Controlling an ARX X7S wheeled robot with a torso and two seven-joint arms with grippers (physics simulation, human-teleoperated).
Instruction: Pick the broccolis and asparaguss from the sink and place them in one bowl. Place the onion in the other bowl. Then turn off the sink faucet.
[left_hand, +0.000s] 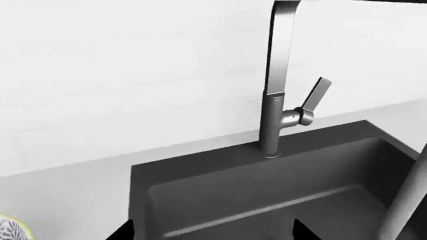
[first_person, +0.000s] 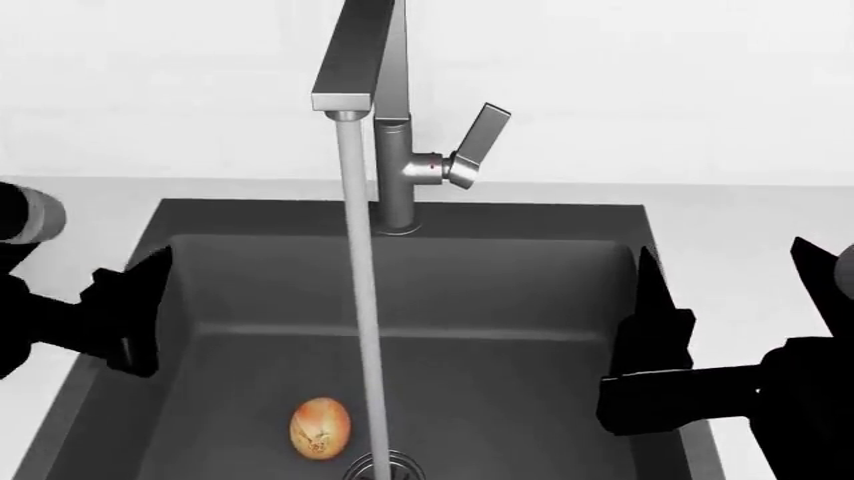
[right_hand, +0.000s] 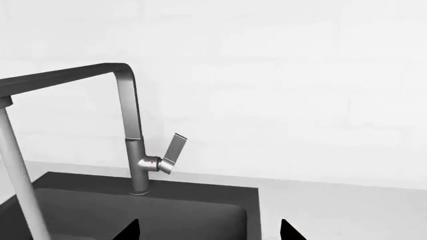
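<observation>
Sink (first_person: 534, 300) fills centre of head view, counter (first_person: 747, 215) around it, wall (first_person: 667, 80) behind. Faucet (first_person: 394, 170) stands on the rear rim at 12 o'clock, lever (first_person: 478, 140) off its right side, spout reaching forward over the basin. Water stream (first_person: 360, 300) drops from the spout to the drain (first_person: 387, 468) at 6 o'clock. Onion (first_person: 320, 427) lies in the basin at 7 o'clock, just left of the stream. Left gripper (first_person: 134, 310) at 9 o'clock over the left rim, right gripper (first_person: 727, 320) at 4 o'clock over the right rim.
</observation>
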